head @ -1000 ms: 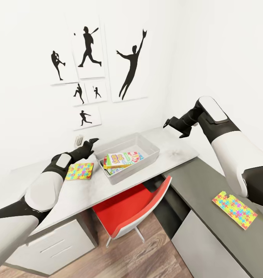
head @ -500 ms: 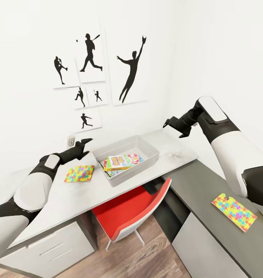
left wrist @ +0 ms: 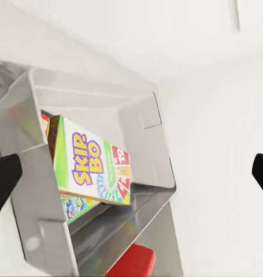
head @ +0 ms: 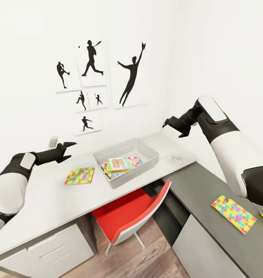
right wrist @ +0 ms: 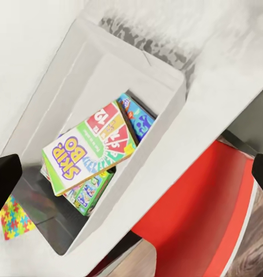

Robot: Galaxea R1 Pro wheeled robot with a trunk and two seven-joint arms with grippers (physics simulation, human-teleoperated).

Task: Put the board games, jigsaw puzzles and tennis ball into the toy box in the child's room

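Toy box sits mid-worktop with a stack of game boxes inside: Skip-Bo on top, a green-blue box under it and a blue one beside it, clearest in the right wrist view. No ball visible in it. Both puzzles are out: one flat on the worktop just left of the box, the other on the lower dark section, well apart. Change over the last second: left pincer has pulled back from the box rim, off to the left and clear of the near puzzle; fingers spread, holding nothing. Right pincer unchanged above the far corner, released, empty. Likely regrouping for the near puzzle.
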